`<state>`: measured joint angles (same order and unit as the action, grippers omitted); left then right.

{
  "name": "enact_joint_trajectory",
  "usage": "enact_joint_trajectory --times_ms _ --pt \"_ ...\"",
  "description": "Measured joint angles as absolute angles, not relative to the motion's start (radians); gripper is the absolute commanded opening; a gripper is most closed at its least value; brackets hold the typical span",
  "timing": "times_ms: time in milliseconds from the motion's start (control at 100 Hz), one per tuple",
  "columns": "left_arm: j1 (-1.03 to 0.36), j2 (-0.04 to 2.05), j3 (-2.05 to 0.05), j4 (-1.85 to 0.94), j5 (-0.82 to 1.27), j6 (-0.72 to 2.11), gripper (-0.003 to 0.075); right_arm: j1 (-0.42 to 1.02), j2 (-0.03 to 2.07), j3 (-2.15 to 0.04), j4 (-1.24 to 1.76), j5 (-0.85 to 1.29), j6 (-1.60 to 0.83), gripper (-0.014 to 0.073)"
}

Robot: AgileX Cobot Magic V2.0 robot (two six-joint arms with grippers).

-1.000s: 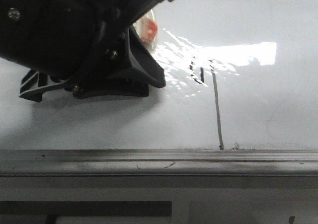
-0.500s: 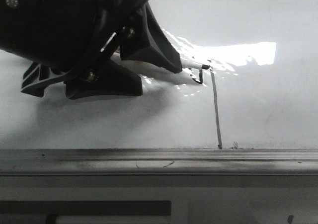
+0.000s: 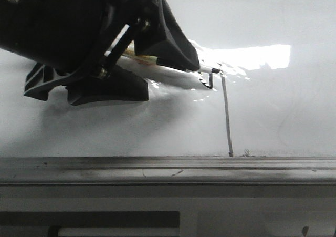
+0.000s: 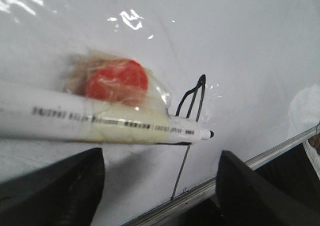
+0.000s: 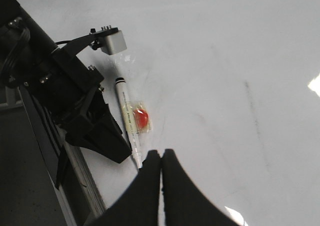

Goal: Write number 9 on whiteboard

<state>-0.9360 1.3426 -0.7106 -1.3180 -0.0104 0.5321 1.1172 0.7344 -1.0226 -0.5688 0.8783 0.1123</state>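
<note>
Black ink already gives you the number 9 (image 3: 224,111) in the front view: a small loop at the top and a long thin tail running down the whiteboard (image 3: 283,116) almost to its grey metal rail (image 3: 168,169), so the figure looks essentially finished. The left gripper (image 3: 157,71) hangs low over the board, just left of the loop, with the marker tip (image 3: 215,70) right at it. From the left wrist view, you see the white marker (image 4: 100,123) lying across between the spread fingers (image 4: 55,186), an orange-red blob taped to its barrel; whether the jaws actually pinch it I cannot tell. The barrel carries a line of small black print, too blurred to read. From the right wrist view, the right gripper (image 5: 160,158) has its fingers pressed together, holding nothing, poised above the board near the marker. What seems left is lifting the tip away.
</note>
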Motion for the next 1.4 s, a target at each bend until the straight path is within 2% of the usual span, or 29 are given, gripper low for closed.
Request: enact_joint_trajectory --times_ms 520,940,1150,1330,1400 --pt "-0.936 1.339 -0.711 -1.322 0.016 0.532 0.0539 1.117 0.734 -1.023 -0.569 0.878 0.112 -0.0058" --pt "-0.922 1.242 -0.687 -1.326 0.0 0.532 0.0531 1.117 0.734 -1.023 -0.569 0.871 0.112 -0.0058" --pt "-0.951 1.071 -0.682 -1.279 -0.035 0.532 0.044 1.117 0.734 -1.023 -0.569 0.87 0.114 -0.0058" --pt "-0.965 0.881 -0.673 -1.174 -0.112 0.556 0.0437 1.117 0.734 -1.016 -0.569 0.868 0.114 -0.0058" --pt "-0.963 0.822 -0.654 -1.165 -0.15 0.597 0.04 1.117 0.734 -1.006 -0.569 0.864 0.114 -0.0058"
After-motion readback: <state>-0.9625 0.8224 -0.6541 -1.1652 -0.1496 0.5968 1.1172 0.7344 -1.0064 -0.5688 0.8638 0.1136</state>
